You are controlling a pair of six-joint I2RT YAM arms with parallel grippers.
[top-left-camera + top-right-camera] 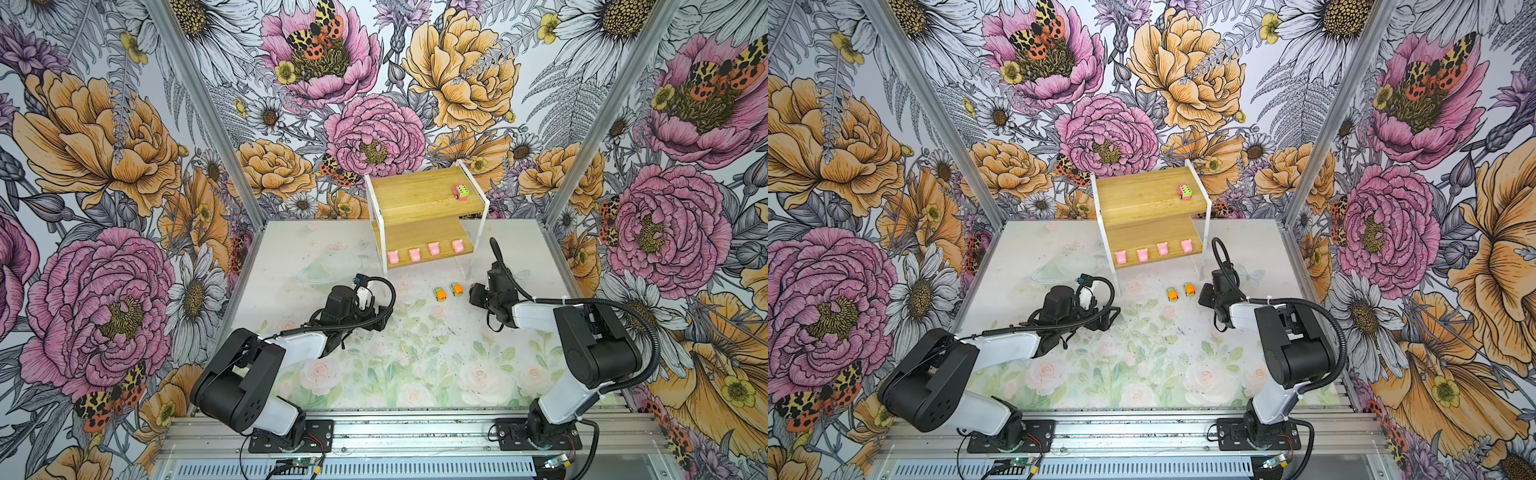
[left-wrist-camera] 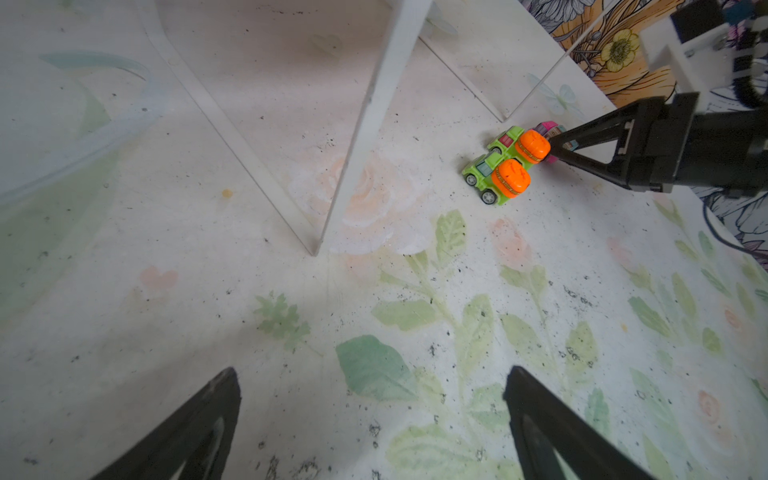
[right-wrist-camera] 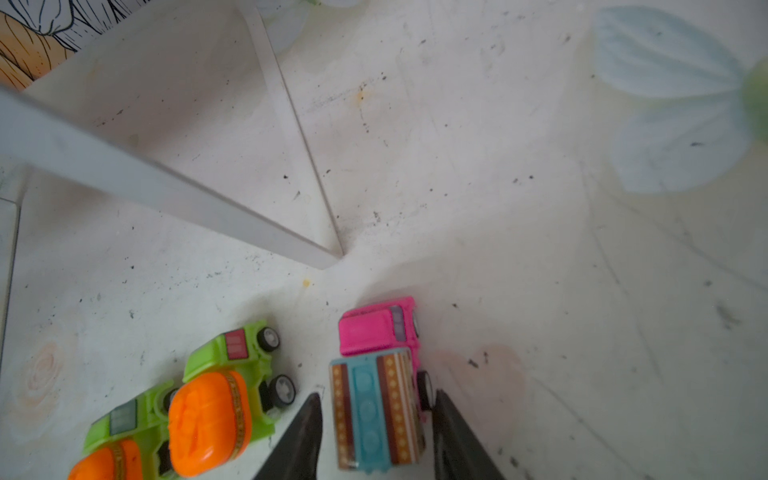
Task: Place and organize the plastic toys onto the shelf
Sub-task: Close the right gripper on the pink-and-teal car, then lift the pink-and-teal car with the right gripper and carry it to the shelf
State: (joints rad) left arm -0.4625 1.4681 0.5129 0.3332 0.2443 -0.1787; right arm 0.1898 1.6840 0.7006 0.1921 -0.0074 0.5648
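The shelf (image 1: 411, 199) (image 1: 1133, 195) stands at the back. A pink car with a green back (image 1: 460, 192) (image 1: 1184, 193) sits on its upper board. Several pale pink figures (image 1: 414, 254) (image 1: 1143, 254) line the front of the lower board. Two orange-and-green cars (image 1: 440, 294) (image 1: 456, 289) (image 3: 220, 411) stand side by side on the table. Just beside them is a pink car with a blue back (image 3: 374, 399) (image 2: 548, 129), still on the table. My right gripper (image 1: 473, 291) (image 3: 376, 415) is closing on its two sides. My left gripper (image 1: 378, 318) (image 2: 374, 415) hangs open over bare table, with nothing between its fingers.
The shelf's thin white legs (image 2: 374, 104) (image 3: 166, 191) come down close behind the cars. Flowered walls close in the table at the back and on both sides. The table (image 1: 415, 353) has a pale rose print.
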